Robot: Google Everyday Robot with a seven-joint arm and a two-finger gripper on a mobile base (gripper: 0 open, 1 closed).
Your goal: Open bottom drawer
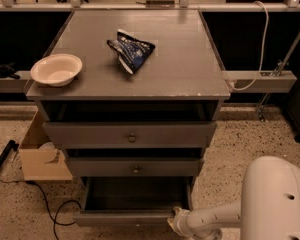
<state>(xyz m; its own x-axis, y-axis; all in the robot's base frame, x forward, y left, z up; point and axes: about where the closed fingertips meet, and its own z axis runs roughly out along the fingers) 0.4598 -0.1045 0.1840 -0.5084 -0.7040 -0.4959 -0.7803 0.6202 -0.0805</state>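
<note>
The grey cabinet [216, 115] filled the middle of the view, its top surface [190, 59] carrying a bowl [56, 69] at the left edge and a dark bag [131, 50] near the centre. Its three drawers stepped outward toward the floor: the top drawer [130, 134] out a little, the middle drawer [135, 166] more, and the bottom drawer [125, 217] furthest, with its dark inside showing open from above. By that look the task seemed largely done.

The robot's white body sat at the lower right, and its arm [215, 218] reached leftward and low from there. The pincer [177, 223] lay at the right end of the bottom drawer's front, touching it or just beside it; which of the two could not be told, nor whether the pincer was apart, together or clamped on anything.

The relation that mattered was this: the drawer front ran left to right, its long axis across the view, and nearly all of it lay to the left of the pincer. Its travel ran straight out from the cabinet, toward the lower edge of the view. Any further pull would likely need to follow that line, since a pull applied this far off centre could skew the drawer in its slides. The centre knob was just visible from this angle.
</note>
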